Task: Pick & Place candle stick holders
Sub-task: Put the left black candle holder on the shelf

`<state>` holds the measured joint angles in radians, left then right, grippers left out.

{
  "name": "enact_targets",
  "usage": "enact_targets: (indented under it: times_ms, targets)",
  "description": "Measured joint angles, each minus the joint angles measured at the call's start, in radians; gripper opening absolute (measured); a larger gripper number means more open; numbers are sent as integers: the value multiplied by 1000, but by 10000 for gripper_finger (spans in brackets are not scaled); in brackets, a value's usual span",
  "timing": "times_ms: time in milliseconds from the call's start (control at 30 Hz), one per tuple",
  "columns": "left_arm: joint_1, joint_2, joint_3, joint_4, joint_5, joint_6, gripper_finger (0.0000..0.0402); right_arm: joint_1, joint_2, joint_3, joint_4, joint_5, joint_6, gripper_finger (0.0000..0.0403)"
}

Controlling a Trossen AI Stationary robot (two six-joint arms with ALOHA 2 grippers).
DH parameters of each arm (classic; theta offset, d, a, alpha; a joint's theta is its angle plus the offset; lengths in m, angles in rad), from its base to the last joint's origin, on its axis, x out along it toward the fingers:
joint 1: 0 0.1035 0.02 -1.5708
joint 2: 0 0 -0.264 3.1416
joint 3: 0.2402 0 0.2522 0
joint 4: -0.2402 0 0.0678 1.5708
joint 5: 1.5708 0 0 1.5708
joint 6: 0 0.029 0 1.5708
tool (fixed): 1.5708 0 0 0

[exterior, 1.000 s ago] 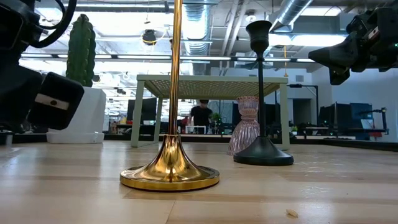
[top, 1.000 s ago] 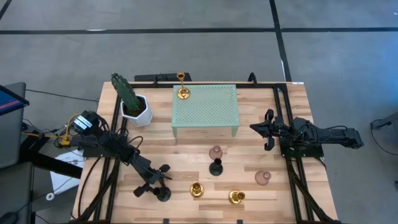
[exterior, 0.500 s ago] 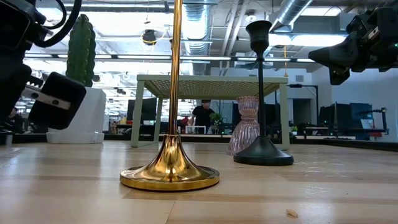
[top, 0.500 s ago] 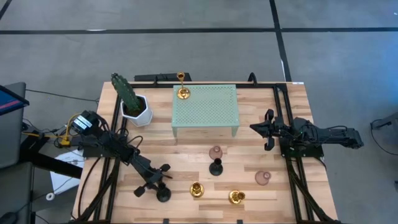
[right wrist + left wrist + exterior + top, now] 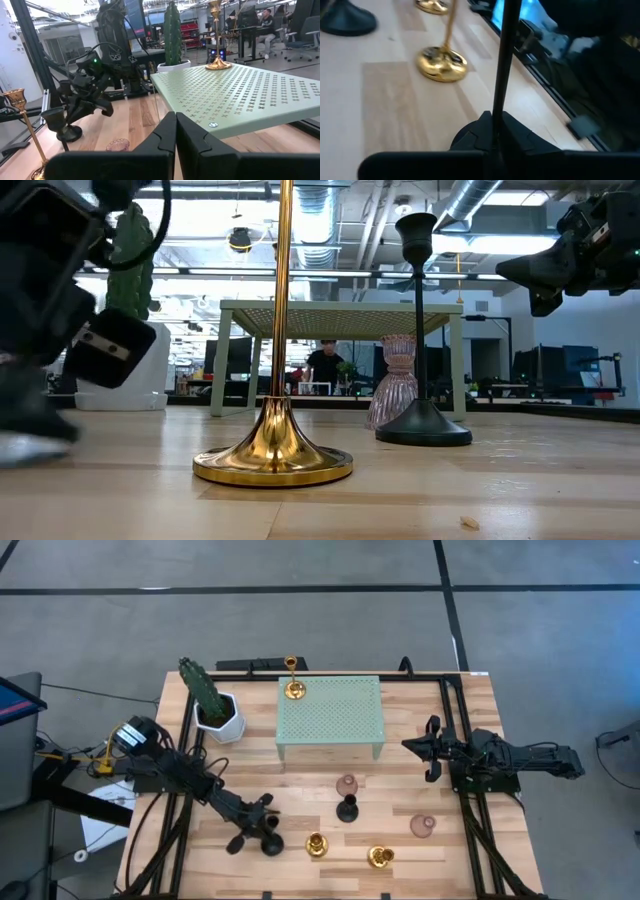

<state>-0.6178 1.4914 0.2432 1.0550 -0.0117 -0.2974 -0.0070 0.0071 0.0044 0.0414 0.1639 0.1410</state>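
The left end effector [image 5: 262,830], at the bench's [image 5: 170,855] front-left, is clamped on a black holder's [image 5: 501,75] thin stem, a rigid, top-heavy piece probably best held low near its base, while the right end effector [image 5: 432,749] waits closed.

Six candle stick holders [image 5: 347,808] stand upright: one gold on the stand, five on the tabletop [image 5: 450,858].

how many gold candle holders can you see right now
3: one gold holder on the green stand's back-left corner, two near the table's front edge.
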Motion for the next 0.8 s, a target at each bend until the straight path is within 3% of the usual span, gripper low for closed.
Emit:
enact_targets:
  times_ms: [133,400,700,800]
  targets:
    - [0,-75,2,-35,-90,-79,12,0,0,0,0,0,0,0]
    - [0,-247,22,-294,-275,-188,12,0,0,0,0,-4,-16,0]
    - [0,-346,299,-811,-402,-174,12,0,0,0,0,-5,-17,0]
    - [6,-365,375,-905,-460,-149,12,0,0,0,0,-5,-17,0]
